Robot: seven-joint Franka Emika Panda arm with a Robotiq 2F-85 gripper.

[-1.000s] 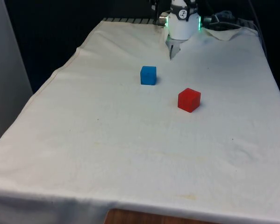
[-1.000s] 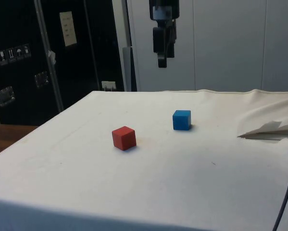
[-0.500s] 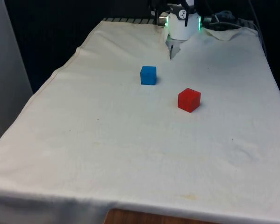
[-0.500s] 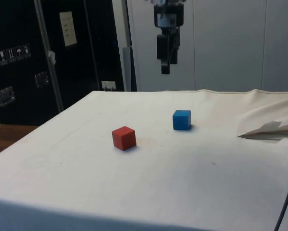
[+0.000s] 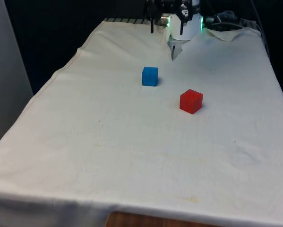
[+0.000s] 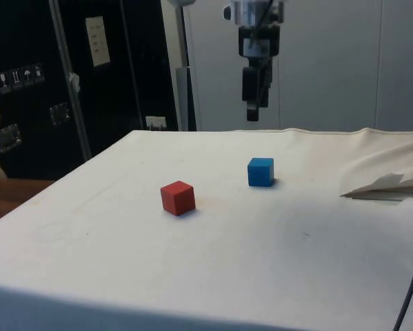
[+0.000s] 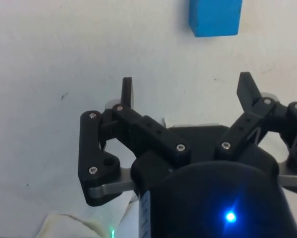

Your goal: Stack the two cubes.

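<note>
Pincer [image 6: 253, 114] moved toward blue cube [image 6: 260, 172], fingers spread, empty. We centre over cube, descend straight, then carry to red cube [image 6: 178, 198].

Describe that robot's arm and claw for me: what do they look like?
The claw is black, with two slim fingers on jointed, screw-studded links. In the side view it hangs as a narrow black piece below a silvery ringed wrist. The arm is white and rounded.
</note>
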